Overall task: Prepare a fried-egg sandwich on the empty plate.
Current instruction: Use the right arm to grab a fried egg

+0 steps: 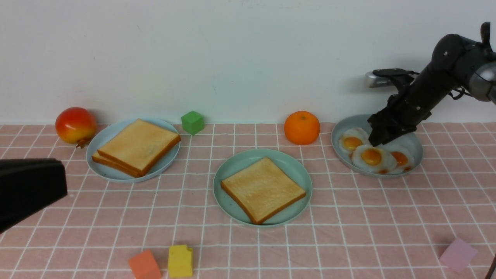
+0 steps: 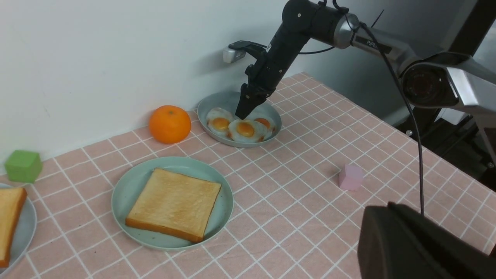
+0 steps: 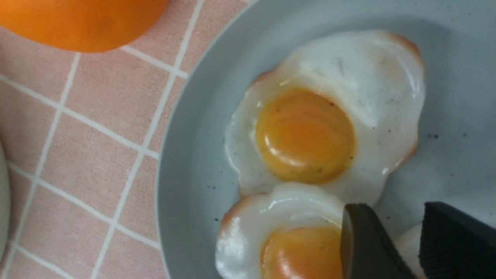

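Note:
The empty plate [image 1: 232, 170], mint-green, sits mid-table with one toast slice [image 1: 263, 190] lying on it. Two more toast slices [image 1: 137, 145] are stacked on a pale blue plate [image 1: 112, 172] at the left. Three fried eggs [image 1: 372, 157] lie in a grey-blue dish [image 1: 416, 149] at the right. My right gripper [image 1: 378, 141] reaches down into that dish. In the right wrist view its fingers [image 3: 364, 248] are apart over the eggs, pinching nothing yet. My left gripper [image 1: 58, 182] hovers high at the left edge, shut and holding nothing.
An orange [image 1: 302, 127] stands just left of the egg dish. A red fruit [image 1: 75, 124] and a green cube [image 1: 192, 122] lie along the back wall. An orange cube [image 1: 144, 265], a yellow block [image 1: 180, 260] and a pink cube [image 1: 458, 254] sit near the front edge.

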